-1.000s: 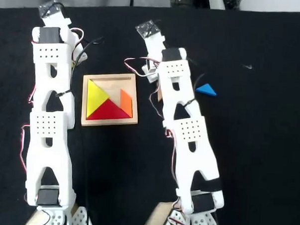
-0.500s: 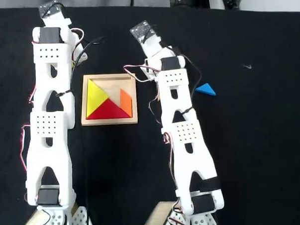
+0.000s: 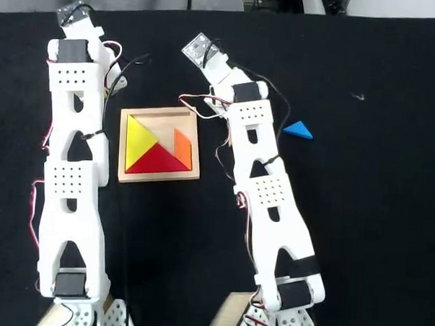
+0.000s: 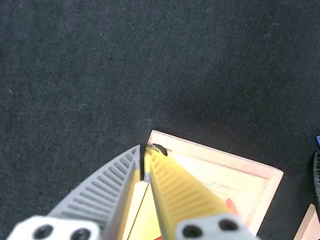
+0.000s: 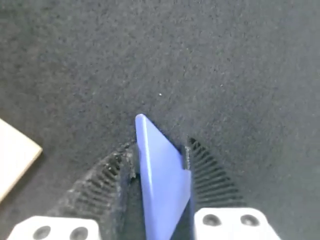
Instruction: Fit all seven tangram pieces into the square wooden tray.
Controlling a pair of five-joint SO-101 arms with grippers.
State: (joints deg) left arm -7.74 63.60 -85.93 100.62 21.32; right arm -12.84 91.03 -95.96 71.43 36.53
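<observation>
Black cloth covers the table, and the square wooden tray (image 3: 159,178) lies flat on it between the two arms. Inside the tray a yellow triangle (image 3: 137,144) fills the side nearest the left arm (image 3: 71,164). A red triangle (image 3: 158,162) sits along the edge nearest the arm bases, touching the yellow one. An orange piece (image 3: 183,148) lies against the side nearest the right arm (image 3: 264,179). The strip of the tray farthest from the bases is bare wood.

Beyond the right arm, well apart from the tray, a small blue triangle (image 3: 298,129) rests on the cloth.

The right gripper (image 5: 160,147) is clamped on a blue-violet piece (image 5: 161,185), whose pointed end sticks out past the fingertips, and it hangs over bare cloth just off the tray.

The left gripper (image 4: 146,152) has its jaws pressed together with nothing between them. Its tips line up with a corner of the tray; whether they touch the rim cannot be told.
</observation>
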